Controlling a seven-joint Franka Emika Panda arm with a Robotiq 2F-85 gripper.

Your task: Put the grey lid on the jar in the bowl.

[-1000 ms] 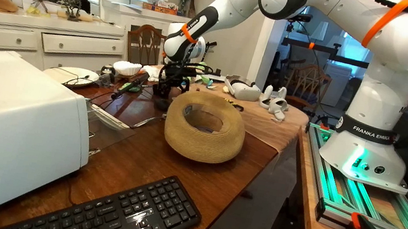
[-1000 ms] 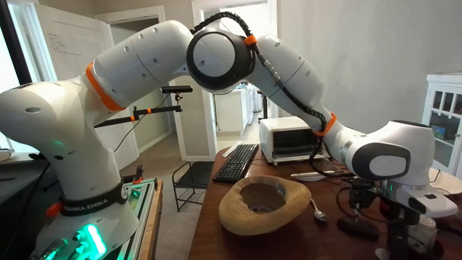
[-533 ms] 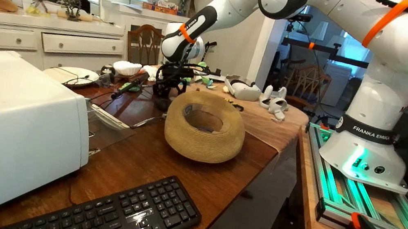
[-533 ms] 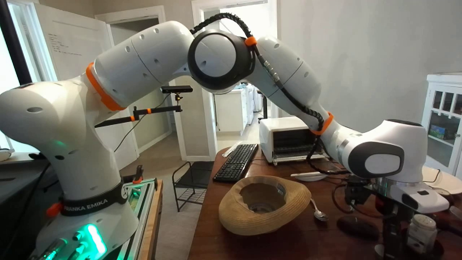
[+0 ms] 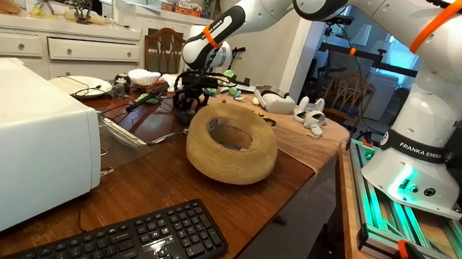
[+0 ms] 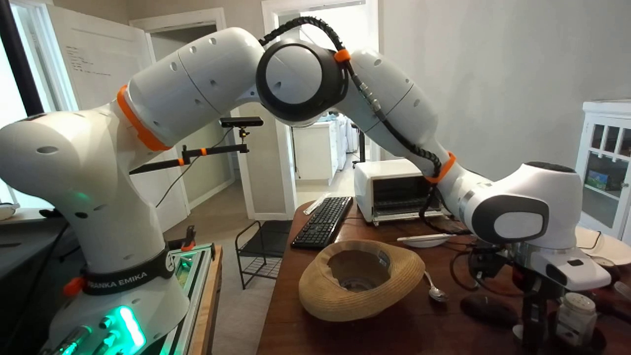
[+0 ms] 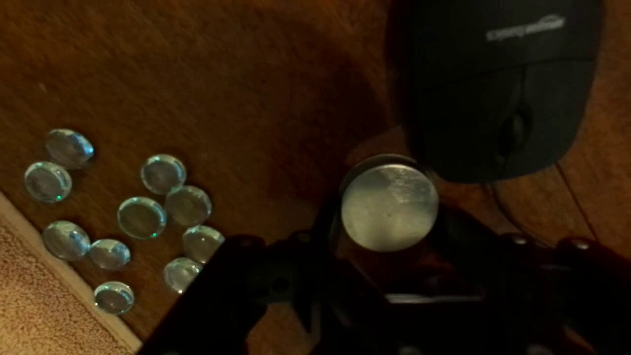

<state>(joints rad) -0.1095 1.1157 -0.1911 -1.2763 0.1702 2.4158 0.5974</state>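
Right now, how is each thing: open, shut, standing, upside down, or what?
Gripper: partly open, gripping
Grey lid: held between the fingertips
Jar: upright, without that lid
Toaster oven: open
Straw hat: upside down
Mouse: right way up
Glassy pebbles: scattered
Base light: glowing green

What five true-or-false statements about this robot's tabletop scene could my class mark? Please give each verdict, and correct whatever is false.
1. The black gripper has a round grey metal-looking lid between its fingers. True.
2. The tan straw hat rests with its opening facing down. False: its opening faces up.
3. A rounded black computer mouse lies near the lid. True.
4. A black rectangular keyboard lies beside the white boxy toaster oven. True.
5. The clear, round, glassy pebbles lie on top of the keyboard. False: they lie on the brown wooden table.
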